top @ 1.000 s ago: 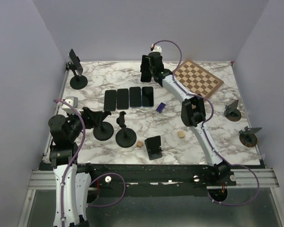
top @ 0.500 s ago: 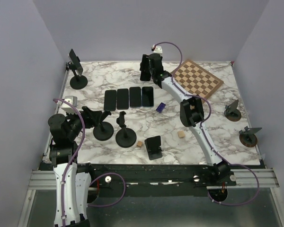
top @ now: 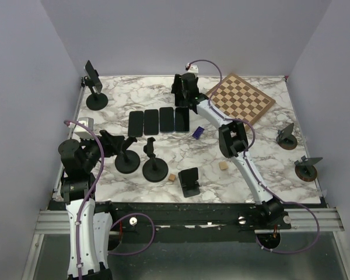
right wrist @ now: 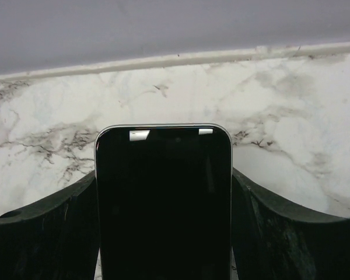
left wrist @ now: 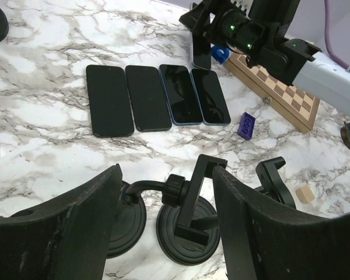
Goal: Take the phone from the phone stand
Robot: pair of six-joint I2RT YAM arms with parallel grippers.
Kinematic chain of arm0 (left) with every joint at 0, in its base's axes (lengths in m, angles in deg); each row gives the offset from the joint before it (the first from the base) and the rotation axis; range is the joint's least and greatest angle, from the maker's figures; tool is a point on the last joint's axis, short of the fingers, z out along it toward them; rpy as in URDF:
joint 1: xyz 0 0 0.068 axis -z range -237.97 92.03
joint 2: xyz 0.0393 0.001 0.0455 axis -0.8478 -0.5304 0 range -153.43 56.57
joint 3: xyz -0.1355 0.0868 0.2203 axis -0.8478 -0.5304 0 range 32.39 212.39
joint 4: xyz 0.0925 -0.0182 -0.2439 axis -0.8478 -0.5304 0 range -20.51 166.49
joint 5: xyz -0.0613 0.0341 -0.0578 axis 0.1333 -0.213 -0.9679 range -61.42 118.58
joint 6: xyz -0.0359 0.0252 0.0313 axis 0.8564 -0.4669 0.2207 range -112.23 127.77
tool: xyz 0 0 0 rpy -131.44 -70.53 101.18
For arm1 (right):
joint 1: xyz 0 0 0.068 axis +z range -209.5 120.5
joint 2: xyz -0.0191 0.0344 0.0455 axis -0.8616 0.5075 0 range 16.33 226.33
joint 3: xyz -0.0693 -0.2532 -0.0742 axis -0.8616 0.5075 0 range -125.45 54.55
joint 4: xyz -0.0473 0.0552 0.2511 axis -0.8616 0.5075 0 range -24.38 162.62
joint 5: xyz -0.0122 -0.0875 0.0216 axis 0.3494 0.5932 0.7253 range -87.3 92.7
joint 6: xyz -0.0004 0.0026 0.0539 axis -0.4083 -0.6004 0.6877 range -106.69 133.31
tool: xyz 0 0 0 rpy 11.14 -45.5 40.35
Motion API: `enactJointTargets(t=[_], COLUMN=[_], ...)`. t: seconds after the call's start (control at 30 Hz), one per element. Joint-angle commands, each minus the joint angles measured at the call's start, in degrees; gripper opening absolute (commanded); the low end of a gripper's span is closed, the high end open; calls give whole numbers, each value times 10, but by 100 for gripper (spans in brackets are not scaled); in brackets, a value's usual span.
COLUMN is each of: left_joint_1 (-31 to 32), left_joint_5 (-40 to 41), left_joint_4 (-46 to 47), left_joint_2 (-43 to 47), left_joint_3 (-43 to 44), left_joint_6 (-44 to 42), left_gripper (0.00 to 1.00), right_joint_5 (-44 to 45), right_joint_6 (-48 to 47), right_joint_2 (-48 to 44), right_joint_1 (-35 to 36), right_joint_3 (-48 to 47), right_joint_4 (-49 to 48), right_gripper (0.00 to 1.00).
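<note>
black phone (right wrist: 163, 210) clamped upright in the right end effector (right wrist: 163, 175), a dark finger (right wrist: 46, 233) pressed against each long edge, screen blank, rounded top corners catching a little light, pale wall and far rim of the marble behind. from above, out at the far middle of the white-and-grey marble bench (top: 251, 151), at the tip of the fully stretched right arm, just beyond the far end of a row of four phones (top: 158, 121) laid flat side by side, screens up. from the left wrist, hanging low just past that row and beside a corner of the chessboard (top: 242, 98); cannot tell whether touching the bench or resting on any stand there. left end effector (left wrist: 166, 181) spread wide with nothing between its fingers (left wrist: 70, 233), hovering near the left edge over two empty black stands (left wrist: 189, 216) with round bases and bent necks, set just beside each other. between the row and the chessboard, a small purple block (left wrist: 246, 125). nearer the arms, a low folding stand (top: 189, 182) with a wooden cube (top: 172, 177) just to its left and a second wooden cube (top: 223, 165) to its right, close under the right forearm. in the far-left corner, a tall stand (top: 97, 102) carrying another phone (top: 92, 73), tilted. along the right edge, two small brown stands (top: 286, 137), well apart from everything else.
</note>
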Motion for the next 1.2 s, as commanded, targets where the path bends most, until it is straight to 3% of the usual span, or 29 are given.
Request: enactJointTargets(t=[0.0, 0.27, 0.57, 0.83, 1.0, 1.17], left_joint_1=[-7, -9, -10, -22, -33, -33], left_joint_5=[-16, -18, -20, -16, -5, 21], left_joint_4=[18, 19, 21, 27, 34, 32], left_joint_2=[-3, -3, -6, -10, -8, -10], left_joint_3=[15, 15, 14, 13, 13, 26], left_joint_6=[6, 8, 9, 9, 7, 43], left_gripper=[72, 72, 72, 72, 73, 77], right_joint_5=[5, 11, 16, -11, -64, -139], right_joint_6=[14, 19, 20, -2, -20, -21], right_joint_2=[33, 41, 46, 9, -94, -238], right_joint_1=[2, 2, 2, 2, 2, 2], right_joint_3=[-3, -16, -25, -28, -8, 71], right_joint_4=[27, 26, 25, 68, 127, 187], right_gripper=[54, 60, 100, 100, 100, 100])
